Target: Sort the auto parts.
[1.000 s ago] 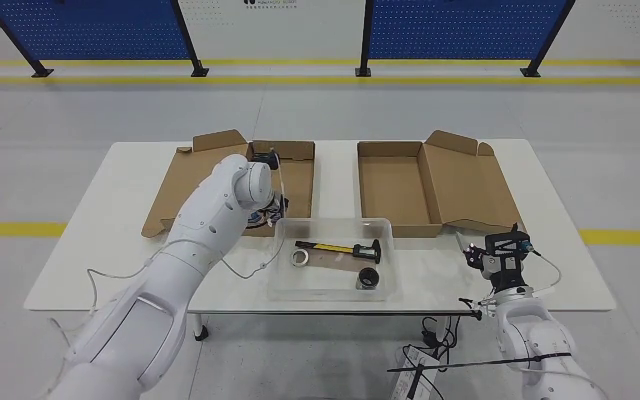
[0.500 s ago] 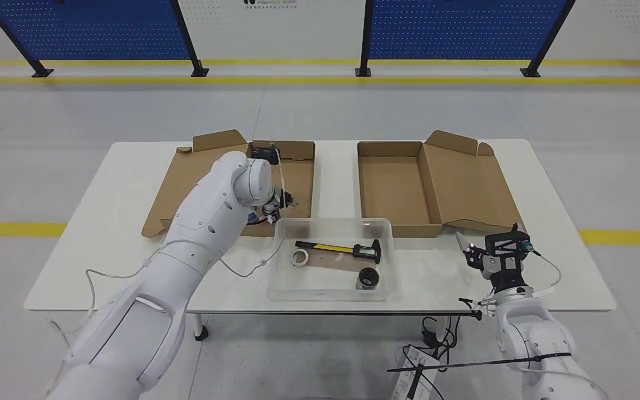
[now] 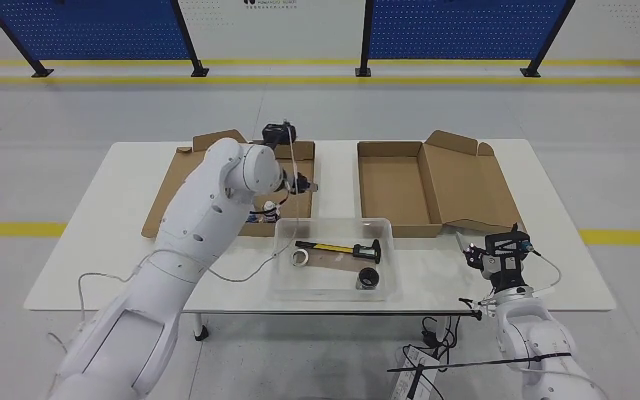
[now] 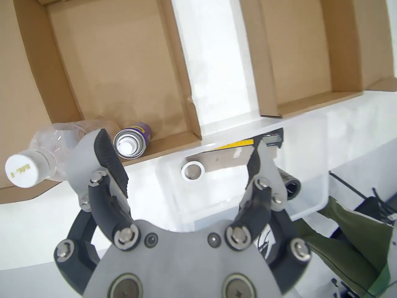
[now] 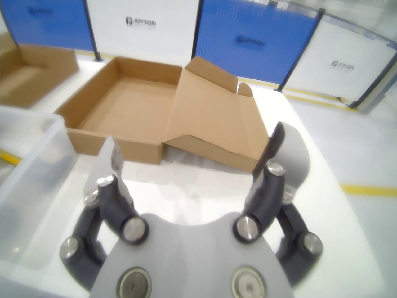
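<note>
You had a logo with lettering on the white fence panels and blue fence panels, far ahead of the right gripper.

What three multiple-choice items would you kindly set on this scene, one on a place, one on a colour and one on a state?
1. The spray can lies:
A in the clear bin; B in the left cardboard box; C in the right cardboard box.

2. The cap of the bottle is:
A white; B red; C green.

3. The left gripper is:
A shut on the bottle; B shut on the spray can; C open and empty.

Answers:
1 B, the left wrist view shows the can inside that box, beside the bottle.
2 A, the cap shows white in the left wrist view.
3 C, its fingers stand wide apart with nothing between them.
</note>
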`<state>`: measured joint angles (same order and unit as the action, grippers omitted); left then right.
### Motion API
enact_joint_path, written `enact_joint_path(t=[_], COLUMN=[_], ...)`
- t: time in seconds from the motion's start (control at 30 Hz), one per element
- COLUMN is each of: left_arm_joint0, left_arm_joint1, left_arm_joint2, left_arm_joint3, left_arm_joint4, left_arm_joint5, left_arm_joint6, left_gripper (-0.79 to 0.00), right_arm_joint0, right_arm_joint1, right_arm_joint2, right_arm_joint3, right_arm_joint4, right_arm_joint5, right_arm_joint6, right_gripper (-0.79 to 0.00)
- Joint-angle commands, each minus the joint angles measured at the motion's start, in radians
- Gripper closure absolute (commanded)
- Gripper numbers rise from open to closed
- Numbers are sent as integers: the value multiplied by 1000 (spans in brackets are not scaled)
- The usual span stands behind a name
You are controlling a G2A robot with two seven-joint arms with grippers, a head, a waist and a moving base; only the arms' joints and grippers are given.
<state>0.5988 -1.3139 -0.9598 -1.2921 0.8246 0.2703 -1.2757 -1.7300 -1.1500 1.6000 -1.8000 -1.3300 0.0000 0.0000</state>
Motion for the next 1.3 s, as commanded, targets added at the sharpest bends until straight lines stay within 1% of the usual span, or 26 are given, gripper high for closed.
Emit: enact_joint_path(t=[0.0,0.13,0.3,0.43,0.5,0.57,1.13,1.2,1.27], left_arm_joint0=[12,26,53,79,85,87,87,109,118], left_arm_joint1=[4,7,6,3,3,4,4,3,-3], left_arm_joint2=[-17,-37,-19,8,27,32,32,43,75], left_arm_joint3=[-66,-181,-311,-372,-383,-389,-389,-393,-392], left_arm_joint4=[-17,-55,-91,-157,-170,-171,-171,-181,-186], left_arm_joint5=[5,3,0,-23,-47,-59,-59,-61,-47], left_arm_joint6=[-21,-53,-88,-138,-170,-177,-177,-141,-132], left_gripper=[-785,-785,-785,-785,-785,-785,-785,-785,-785], right_arm_joint0=[0,0,0,0,0,0,0,0,0], right_arm_joint1=[0,0,0,0,0,0,0,0,0], right_arm_joint2=[0,0,0,0,0,0,0,0,0], right_arm_joint3=[0,0,0,0,0,0,0,0,0], right_arm_joint4=[0,0,0,0,0,0,0,0,0], right_arm_joint5=[0,0,0,0,0,0,0,0,0], right_arm_joint6=[0,0,0,0,0,0,0,0,0], right_gripper=[-785,-785,-785,-785,-785,-785,-785,-785,-785])
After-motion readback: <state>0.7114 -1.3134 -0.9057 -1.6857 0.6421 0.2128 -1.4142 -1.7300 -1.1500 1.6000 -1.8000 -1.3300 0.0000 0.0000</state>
